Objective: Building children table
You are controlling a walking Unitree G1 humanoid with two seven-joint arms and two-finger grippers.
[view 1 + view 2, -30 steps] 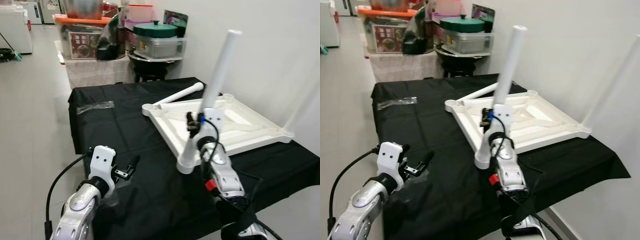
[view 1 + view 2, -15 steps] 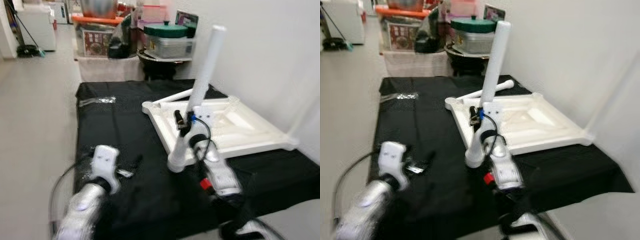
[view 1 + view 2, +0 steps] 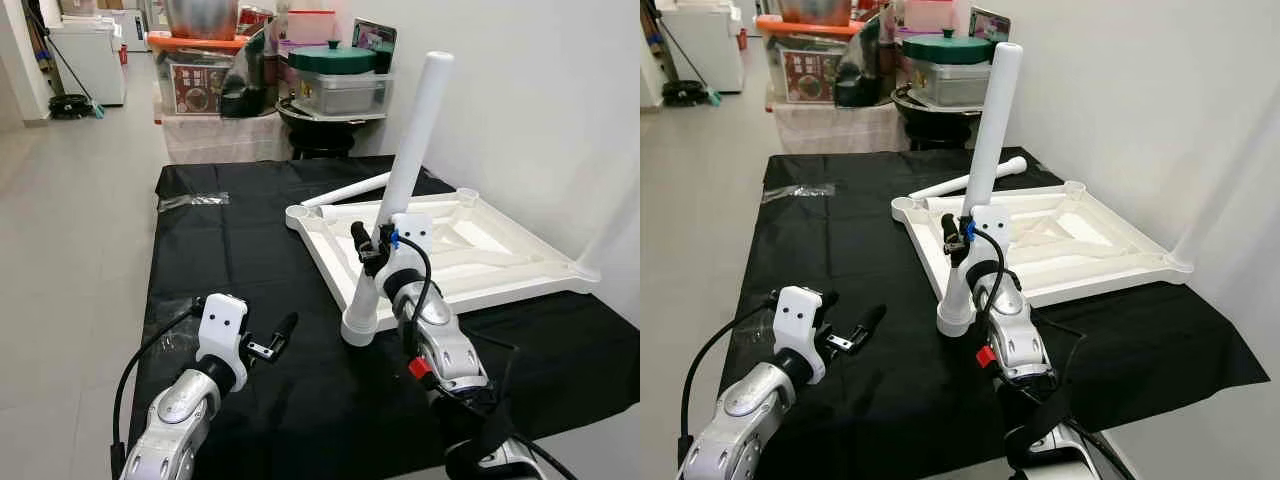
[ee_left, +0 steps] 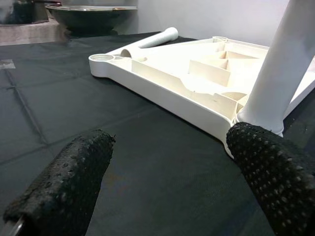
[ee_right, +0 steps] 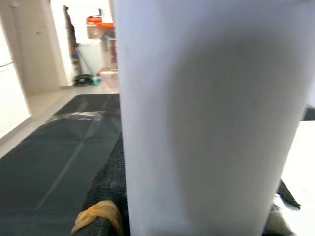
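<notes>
A white tabletop (image 3: 470, 250) lies upside down on the black-clothed table (image 3: 230, 250). One white leg (image 3: 405, 160) stands tilted with its foot at the tabletop's near left corner. My right gripper (image 3: 372, 245) is shut on this leg low down, and the leg (image 5: 197, 118) sits close before its dark pads. A second leg (image 3: 352, 187) lies flat behind the tabletop. A third leg (image 3: 1215, 185) rises from the right corner against the wall. My left gripper (image 4: 167, 182) is open, low over the cloth, to the left of the standing leg's foot.
A clear plastic wrapper (image 3: 193, 201) lies on the cloth at the far left. Behind the table stand storage boxes and a pot with a green lid (image 3: 337, 58). A white wall runs along the right. Open floor lies to the left.
The camera has swung and steadied, so the whole scene has shifted. The right gripper still holds the leg at the same corner. The left gripper stays low and open.
</notes>
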